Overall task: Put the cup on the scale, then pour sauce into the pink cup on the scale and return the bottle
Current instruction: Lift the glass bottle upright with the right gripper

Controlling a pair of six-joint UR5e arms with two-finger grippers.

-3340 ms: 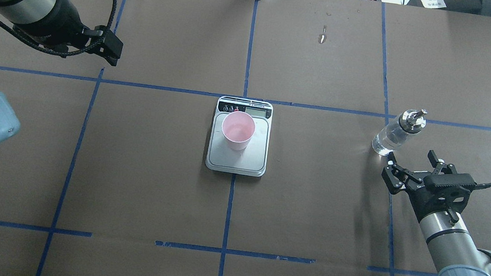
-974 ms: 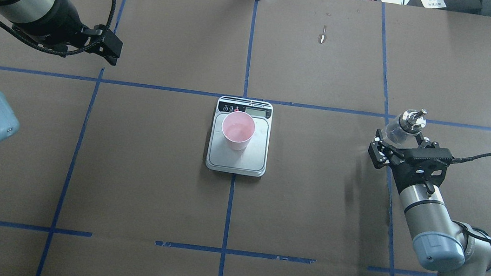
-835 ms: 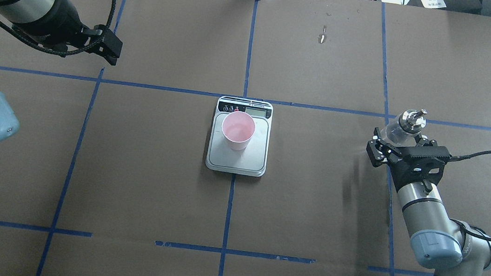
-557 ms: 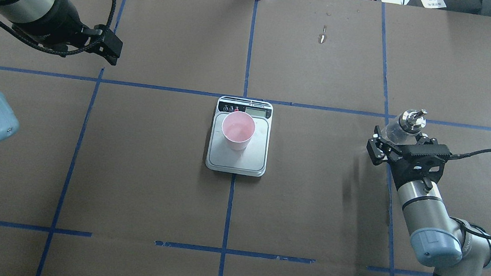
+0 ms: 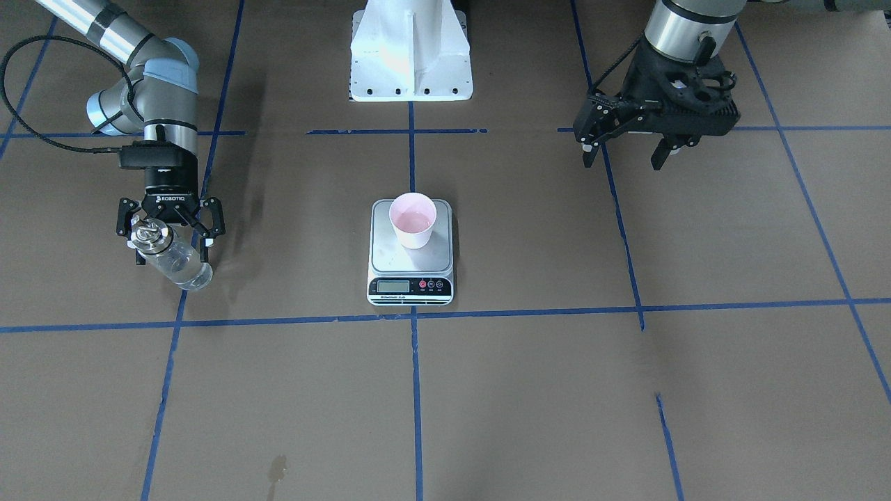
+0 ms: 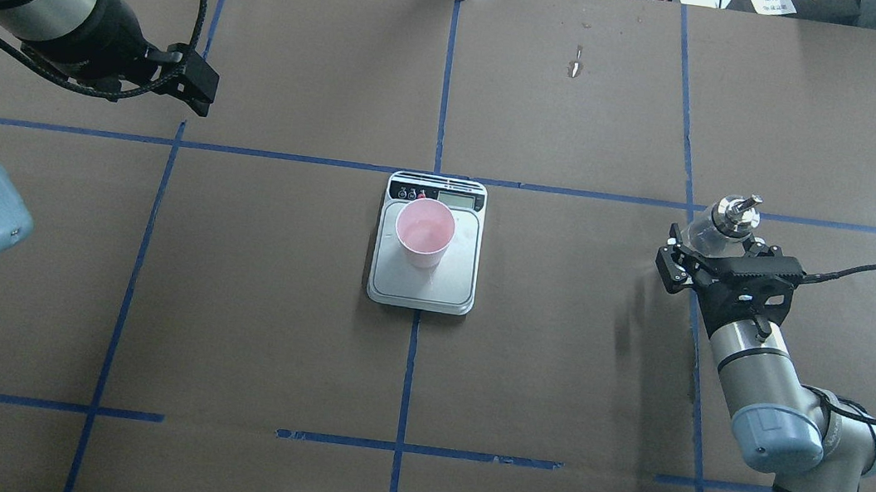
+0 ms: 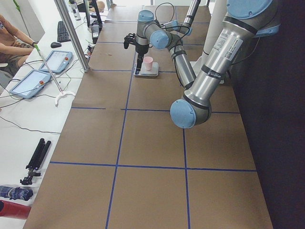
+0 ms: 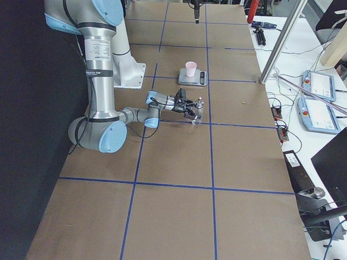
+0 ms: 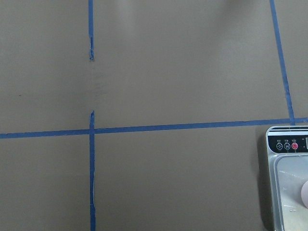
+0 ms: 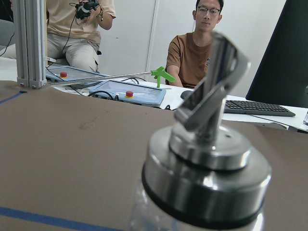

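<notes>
The pale pink cup stands upright on the steel plate of the scale at the table's middle; it also shows in the front view. The clear glass bottle with its silver spout cap stands on the table to the right, with clear sauce inside. My right gripper is open with its fingers on either side of the bottle. The cap fills the right wrist view. My left gripper is open and empty, held high at the far left.
Blue tape lines grid the brown paper table. The robot's white base plate sits at the near edge. A small stain marks the far side. Operators and tablets are beyond the far edge.
My right gripper has moved forward from short of the bottle to straddle it, and has hardly shifted over the last second. The left arm, cup and scale have not moved.
</notes>
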